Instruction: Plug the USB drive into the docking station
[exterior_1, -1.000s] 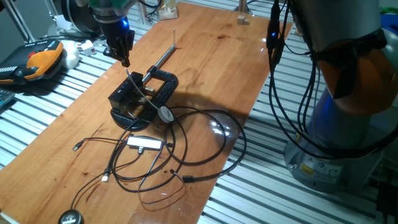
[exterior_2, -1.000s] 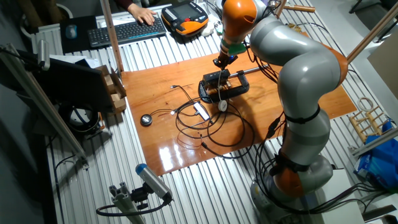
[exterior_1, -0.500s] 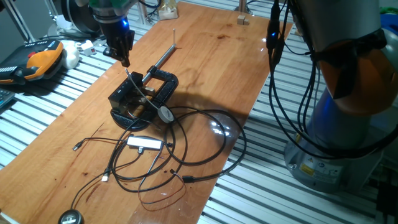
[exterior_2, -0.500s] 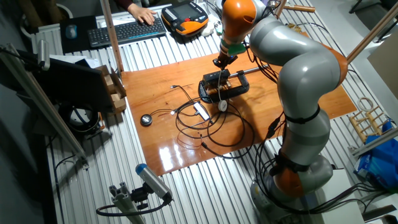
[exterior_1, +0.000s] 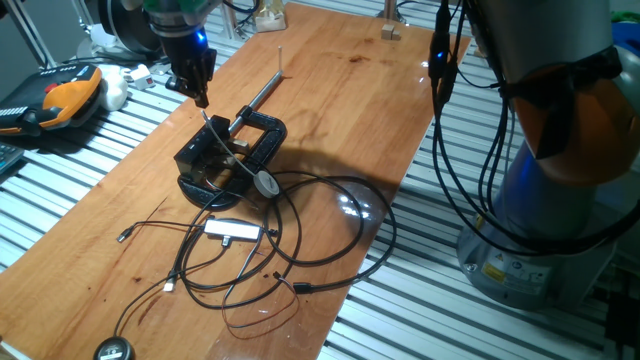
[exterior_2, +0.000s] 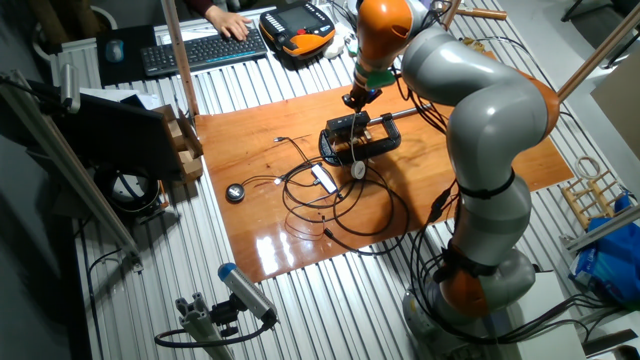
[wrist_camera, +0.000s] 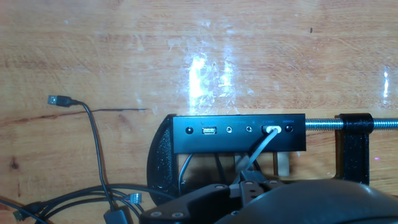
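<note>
Hand view: black boxy docking station (wrist_camera: 239, 131) shows a port row; fingers' state unclear.

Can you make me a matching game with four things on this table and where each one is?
Things:
1. black boxy docking station
2. small flat silver adapter
3. round black puck on a cable
4. long metal clamp rod

Places:
A. near table edge
B. among looped cables
C. held in black clamp
D. pointing toward far table end

Pairs: 1-C, 2-B, 3-A, 4-D
</note>
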